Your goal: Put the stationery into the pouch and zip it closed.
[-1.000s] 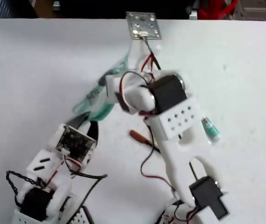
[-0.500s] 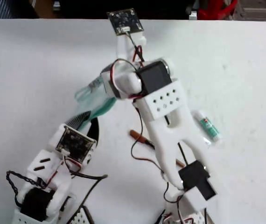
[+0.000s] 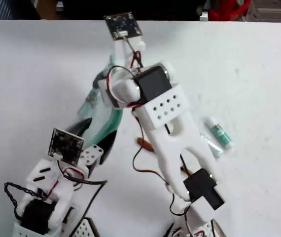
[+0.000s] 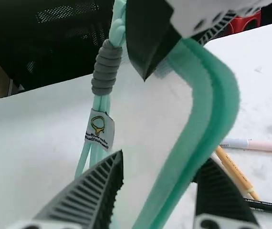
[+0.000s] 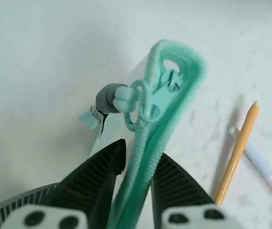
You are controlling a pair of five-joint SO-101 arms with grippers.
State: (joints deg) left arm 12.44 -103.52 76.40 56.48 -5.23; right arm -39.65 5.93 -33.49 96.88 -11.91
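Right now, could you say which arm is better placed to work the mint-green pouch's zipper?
Probably right: the right claw pinches the mint-green fabric pouch's edge beside the green cord zipper pull; the left claw stands open astride it.

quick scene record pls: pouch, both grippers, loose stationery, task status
pouch: teal-edged, between both arms, zipper edge up
right gripper: shut on the pouch's zipper edge, near the zipper pull
left gripper: at the pouch's other end, grip unclear
loose stationery: orange pen, pink pen, glue stick, all on the table
status: these items not yet in the pouch
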